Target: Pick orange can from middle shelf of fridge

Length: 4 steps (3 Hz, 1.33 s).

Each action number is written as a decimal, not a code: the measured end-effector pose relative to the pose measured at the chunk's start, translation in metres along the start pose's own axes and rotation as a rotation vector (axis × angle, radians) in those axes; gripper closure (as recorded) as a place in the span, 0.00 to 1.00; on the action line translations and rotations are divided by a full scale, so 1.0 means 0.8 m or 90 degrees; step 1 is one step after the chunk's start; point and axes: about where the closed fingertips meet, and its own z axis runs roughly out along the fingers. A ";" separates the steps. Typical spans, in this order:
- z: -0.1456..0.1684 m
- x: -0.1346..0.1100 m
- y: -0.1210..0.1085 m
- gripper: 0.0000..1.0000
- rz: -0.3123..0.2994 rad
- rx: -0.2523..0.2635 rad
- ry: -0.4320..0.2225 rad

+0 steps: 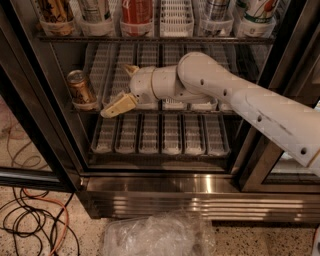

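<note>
The orange can (81,89) stands upright at the left front end of the middle shelf (102,65), in the fridge (45,125) with its door open. My gripper (123,88) is at the end of the white arm, reaching in from the right at the shelf's height. It is just right of the can with a small gap between them. Its two tan fingertips (118,105) are spread apart, one above and one below, with nothing between them.
The top shelf holds a red can (136,11), a tan-and-black can (55,10) and other drinks. A lower rack (160,132) has shorter white trays. Cables (35,220) lie on the floor at the left. A crumpled plastic bag (155,235) lies in front of the steel base (160,195).
</note>
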 end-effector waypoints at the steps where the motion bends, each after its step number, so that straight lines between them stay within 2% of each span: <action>1: 0.027 0.000 0.001 0.00 0.001 0.002 -0.019; 4: 0.123 -0.023 -0.003 0.03 -0.015 -0.010 -0.089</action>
